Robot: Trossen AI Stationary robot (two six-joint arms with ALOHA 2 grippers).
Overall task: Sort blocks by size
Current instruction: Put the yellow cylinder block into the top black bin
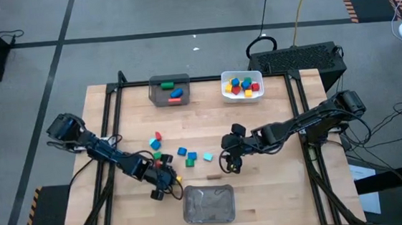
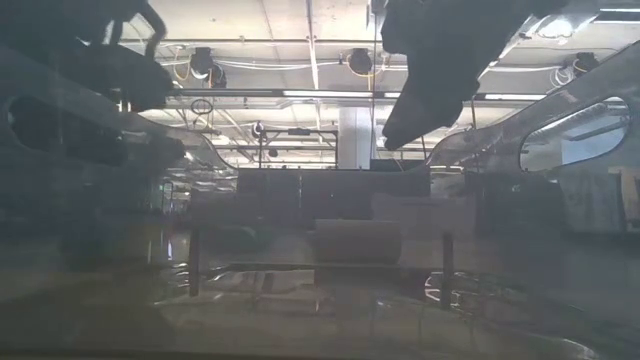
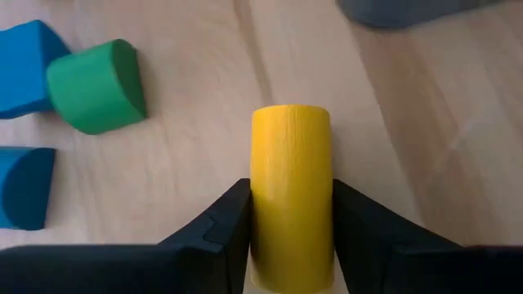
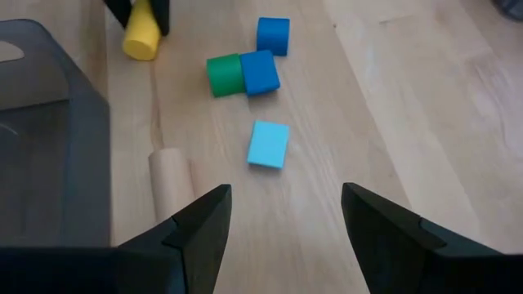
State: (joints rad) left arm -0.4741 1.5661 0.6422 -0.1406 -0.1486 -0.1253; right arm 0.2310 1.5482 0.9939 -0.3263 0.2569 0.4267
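Note:
My left gripper (image 1: 168,183) is low over the table's near middle, shut on a yellow cylinder (image 3: 290,188). A green cylinder (image 3: 98,86) and blue blocks (image 3: 23,65) lie just beyond it. My right gripper (image 4: 282,241) is open and empty above the table's middle (image 1: 230,164). A light blue block (image 4: 269,144) and a tan cylinder (image 4: 169,180) lie on the wood in front of its fingers. More loose blocks lie at centre left (image 1: 157,140). The grey bin (image 1: 170,91) holds three blocks and the white bin (image 1: 242,86) holds several. My left gripper pinches the yellow cylinder's curved sides (image 3: 255,204) between its two fingers. The cylinder lies along the fingers and its far end (image 3: 290,114) sticks out past their tips. The right wrist view shows it tilted, its end (image 4: 140,45) low; whether it touches the table I cannot tell.
A clear bin (image 1: 208,202) stands at the near edge, close beside my left gripper; its dark wall shows in the right wrist view (image 4: 45,122). The two filled bins stand at the far edge. Bare wood lies to the right of my right gripper (image 1: 278,178).

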